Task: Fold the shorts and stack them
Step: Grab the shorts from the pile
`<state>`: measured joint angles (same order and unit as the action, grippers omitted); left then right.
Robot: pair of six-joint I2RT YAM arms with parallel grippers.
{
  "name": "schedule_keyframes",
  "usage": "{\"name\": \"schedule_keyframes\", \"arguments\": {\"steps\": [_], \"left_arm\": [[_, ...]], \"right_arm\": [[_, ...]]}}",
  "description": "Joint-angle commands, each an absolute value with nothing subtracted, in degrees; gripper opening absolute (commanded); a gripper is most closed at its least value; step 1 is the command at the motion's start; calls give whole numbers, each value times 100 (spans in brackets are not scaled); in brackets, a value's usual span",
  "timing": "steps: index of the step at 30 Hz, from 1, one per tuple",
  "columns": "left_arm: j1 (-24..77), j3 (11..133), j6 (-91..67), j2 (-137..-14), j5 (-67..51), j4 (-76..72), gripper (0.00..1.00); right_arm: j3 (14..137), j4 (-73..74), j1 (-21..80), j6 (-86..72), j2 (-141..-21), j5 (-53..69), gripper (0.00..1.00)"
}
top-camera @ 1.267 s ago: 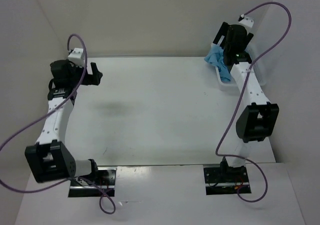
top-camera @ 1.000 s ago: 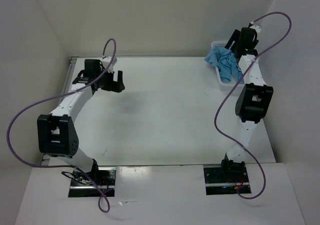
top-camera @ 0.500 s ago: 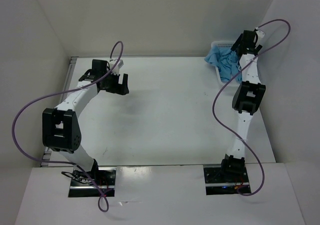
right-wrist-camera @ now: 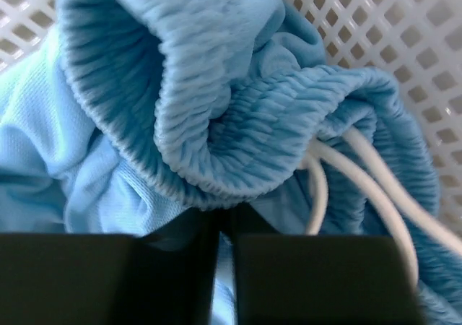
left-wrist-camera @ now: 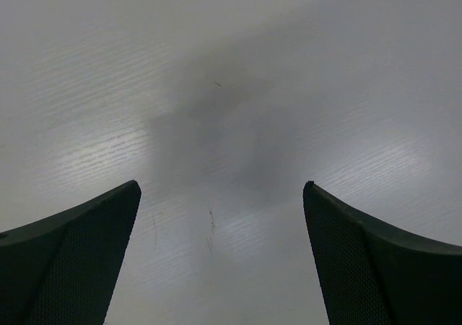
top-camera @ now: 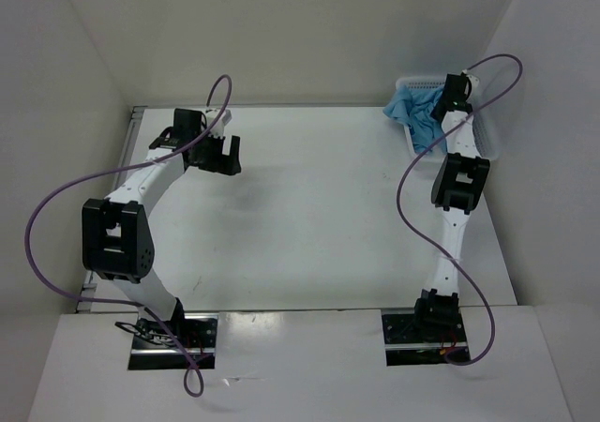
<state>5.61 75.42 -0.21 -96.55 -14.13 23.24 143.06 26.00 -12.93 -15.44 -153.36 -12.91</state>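
The light blue shorts [top-camera: 419, 114] lie bunched in the white mesh basket [top-camera: 487, 139] at the table's back right, spilling over its left rim. In the right wrist view the gathered waistband [right-wrist-camera: 216, 115] and white drawstring [right-wrist-camera: 361, 180] fill the frame. My right gripper [right-wrist-camera: 225, 227] is shut against the shorts just under the waistband; seen from above, the right gripper [top-camera: 448, 94] reaches down into the basket. My left gripper [top-camera: 225, 155] hangs open over bare table at the back left, nothing between its fingers [left-wrist-camera: 79, 260].
The basket stands against the right wall, with the back wall close behind it. Purple cables loop from both arms. The tabletop [top-camera: 319, 206] between the arms is bare white.
The right arm lowered its gripper into the basket, and the jaws went from open to shut against the fabric. The left arm swung inward over the table and then held still.
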Motion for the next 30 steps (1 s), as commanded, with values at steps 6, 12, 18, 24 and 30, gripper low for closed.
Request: {"name": "schedule_keyframes", "arguments": {"steps": [6, 12, 18, 24, 30], "left_arm": [[545, 7603, 0, -9458, -1415, 2364, 100], [545, 7305, 0, -9097, -1415, 2197, 100], [545, 7005, 0, -8535, -1468, 1969, 100], [545, 6496, 0, -7850, -1381, 1644, 100], [545, 6171, 0, -7147, -1170, 1381, 100]], "right_arm": [[14678, 2531, -1336, -1477, -14933, -1178, 0], [14765, 2584, -1169, -1345, -13941, -1117, 0], [15187, 2584, -993, -1529, -12940, -1169, 0], [15617, 2479, -590, -1582, -12060, -897, 0], [16163, 2285, 429, -1582, -11347, -203, 0]]}}
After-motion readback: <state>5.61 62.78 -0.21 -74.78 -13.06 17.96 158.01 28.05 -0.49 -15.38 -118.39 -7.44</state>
